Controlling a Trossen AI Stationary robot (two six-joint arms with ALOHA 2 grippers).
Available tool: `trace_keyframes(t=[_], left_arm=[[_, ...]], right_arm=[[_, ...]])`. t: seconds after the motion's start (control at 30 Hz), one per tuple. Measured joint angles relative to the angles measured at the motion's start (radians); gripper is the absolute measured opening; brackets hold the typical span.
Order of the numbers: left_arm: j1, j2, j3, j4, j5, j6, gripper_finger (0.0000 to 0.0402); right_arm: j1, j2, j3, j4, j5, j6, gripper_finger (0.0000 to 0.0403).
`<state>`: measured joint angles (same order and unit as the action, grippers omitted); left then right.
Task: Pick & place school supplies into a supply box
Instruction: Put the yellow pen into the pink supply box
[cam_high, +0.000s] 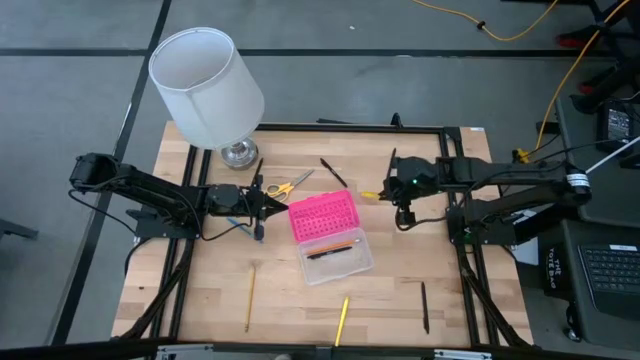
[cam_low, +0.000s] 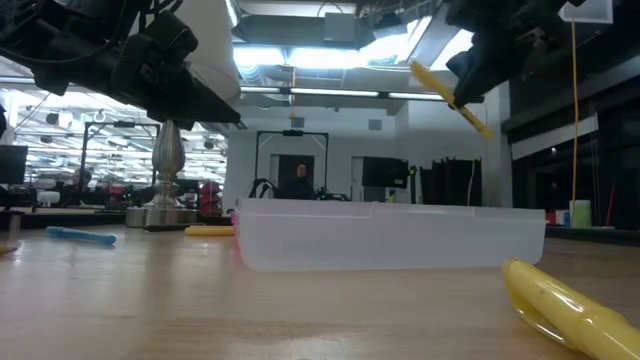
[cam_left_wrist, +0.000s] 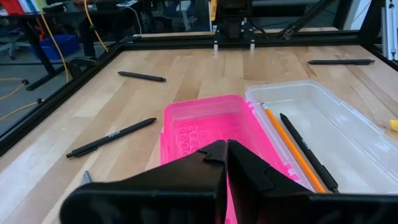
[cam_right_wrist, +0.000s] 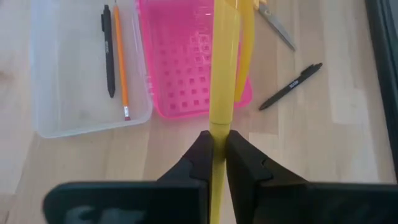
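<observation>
while clamped on a yellow pencil (cam_right_wrist: 222, 74), right end effector (cam_right_wrist: 218, 144) above table beside supply box (cam_right_wrist: 93, 118); orange pencil (cam_right_wrist: 120, 62), black pen (cam_right_wrist: 109, 50) inside; left end effector (cam_left_wrist: 225, 163) clenched, empty.

no legible txt or labels anywhere.

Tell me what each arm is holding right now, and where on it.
The right gripper pinches a yellow pen partway along its barrel, above the table. The left gripper is shut on nothing.
</observation>
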<state>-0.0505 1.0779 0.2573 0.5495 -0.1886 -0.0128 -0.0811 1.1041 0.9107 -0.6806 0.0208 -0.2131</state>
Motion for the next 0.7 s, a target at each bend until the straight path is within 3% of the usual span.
trace_keyframes(t=[0.7], left_arm=[[0.0, 0.0, 0.0, 0.0, 0.0, 0.0, 0.0009]], right_arm=[[0.021, 0.012, -0.002, 0.216, -0.052, 0.046, 0.0029]])
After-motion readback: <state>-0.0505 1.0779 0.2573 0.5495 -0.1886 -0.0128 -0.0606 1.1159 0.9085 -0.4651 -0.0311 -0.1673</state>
